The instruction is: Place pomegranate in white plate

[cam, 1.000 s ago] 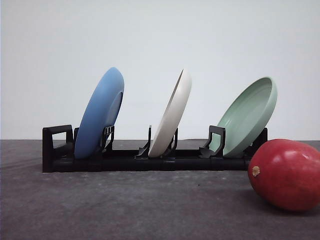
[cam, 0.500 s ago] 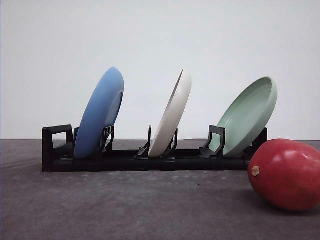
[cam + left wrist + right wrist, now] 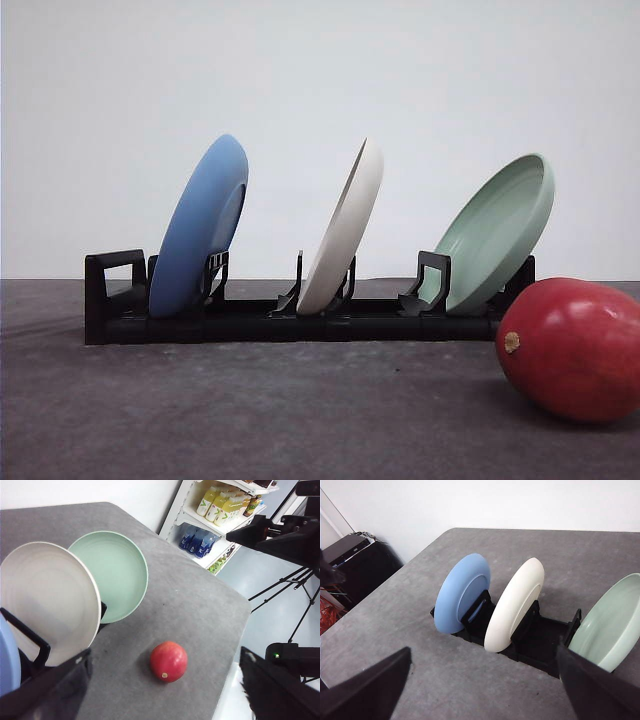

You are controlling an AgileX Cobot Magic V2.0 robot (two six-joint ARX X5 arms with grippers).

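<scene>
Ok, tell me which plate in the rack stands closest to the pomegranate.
The pale green plate, at the rack's right end. The pomegranate lies just beside it; the white plate and blue plate stand farther left.

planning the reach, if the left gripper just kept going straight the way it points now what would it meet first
Judging by the left wrist view, probably nothing close by; it points nearly level and would pass well above the pomegranate lying on the grey table. The white plate stands off to the side in the rack. Depth is hard to judge.
</scene>
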